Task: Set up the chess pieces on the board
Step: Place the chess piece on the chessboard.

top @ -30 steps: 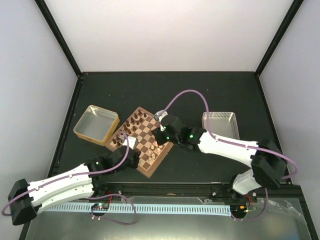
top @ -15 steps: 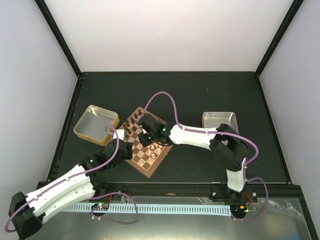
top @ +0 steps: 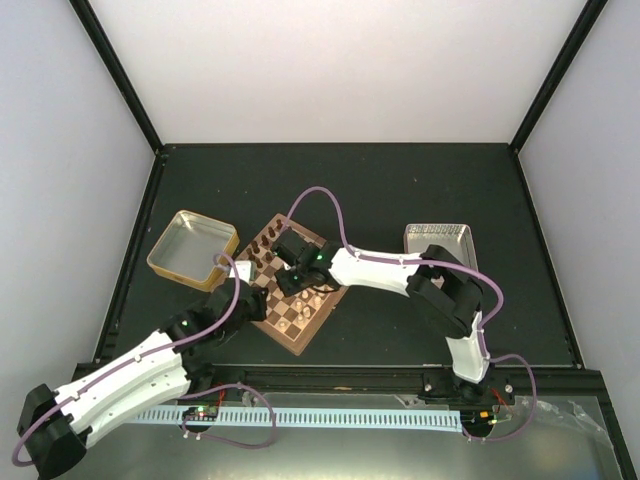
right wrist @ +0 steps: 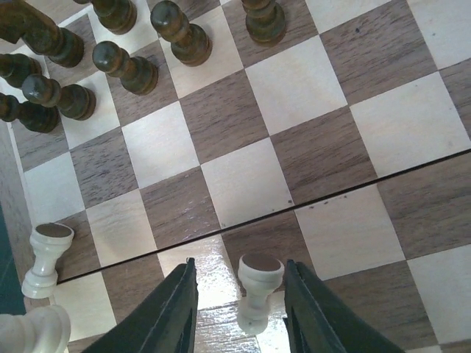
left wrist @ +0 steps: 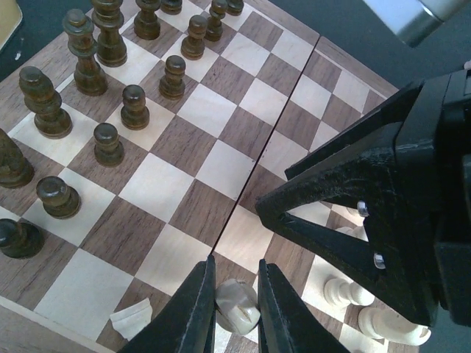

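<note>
Between the fingers of my right claw [right wrist: 239,273], the right wrist camera shows a pale pawn [right wrist: 257,290] standing on the board [right wrist: 324,147] just below its centre seam. The jaws are spread, with a clear gap only on the left side of the pawn. From the top camera I cannot see that pawn, because the claw's black body [top: 292,278] covers it.

My left claw [left wrist: 235,268] grips a pale piece [left wrist: 237,305] at the bottom of its own view; I cannot tell whether the piece is lifted. That view alone catches the right claw side-on at the right of the frame, with more pale pieces [left wrist: 346,290] under it and dark pieces [left wrist: 110,140] in rows at upper left.

Seen from above, the right arm rises from its base at lower right, folds at the elbow and stretches left over the board. The left arm runs diagonally from lower left to the board's left corner, near the gold tray [top: 190,250] on the worktop [top: 350,190].
</note>
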Controlling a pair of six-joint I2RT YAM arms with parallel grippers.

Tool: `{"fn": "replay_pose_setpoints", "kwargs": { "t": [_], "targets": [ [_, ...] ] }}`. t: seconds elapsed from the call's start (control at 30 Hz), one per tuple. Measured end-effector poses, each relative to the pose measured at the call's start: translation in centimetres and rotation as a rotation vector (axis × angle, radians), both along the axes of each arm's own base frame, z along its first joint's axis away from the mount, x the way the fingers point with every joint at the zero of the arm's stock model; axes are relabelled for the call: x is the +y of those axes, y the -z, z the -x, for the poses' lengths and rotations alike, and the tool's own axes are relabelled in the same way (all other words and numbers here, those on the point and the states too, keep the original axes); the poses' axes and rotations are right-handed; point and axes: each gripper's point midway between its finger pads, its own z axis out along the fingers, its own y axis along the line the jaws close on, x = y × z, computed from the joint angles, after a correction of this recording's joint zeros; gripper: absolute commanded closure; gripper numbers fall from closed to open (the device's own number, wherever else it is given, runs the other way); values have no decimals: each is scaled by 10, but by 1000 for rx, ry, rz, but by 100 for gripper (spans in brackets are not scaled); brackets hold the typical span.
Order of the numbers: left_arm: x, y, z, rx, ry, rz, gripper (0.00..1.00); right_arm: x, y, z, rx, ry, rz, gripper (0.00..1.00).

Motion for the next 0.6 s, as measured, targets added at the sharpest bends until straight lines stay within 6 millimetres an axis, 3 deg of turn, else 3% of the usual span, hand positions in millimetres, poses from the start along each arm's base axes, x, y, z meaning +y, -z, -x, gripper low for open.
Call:
{"fn": "replay_pose_setpoints", "kwargs": {
  "t": [0.3, 0.47, 0.6],
  "targets": [
    [-1, 8, 0, 20, 3, -20, 98, -8, -16, 3, -7, 17, -10, 67],
    [-2, 16, -2, 33, 10, -44, 98, -26, -43, 14, -19, 28, -48, 67],
    [-3, 27, -3, 60, 15, -81, 97, -46, -49, 31, -8, 30, -49, 67]
  ]
}}
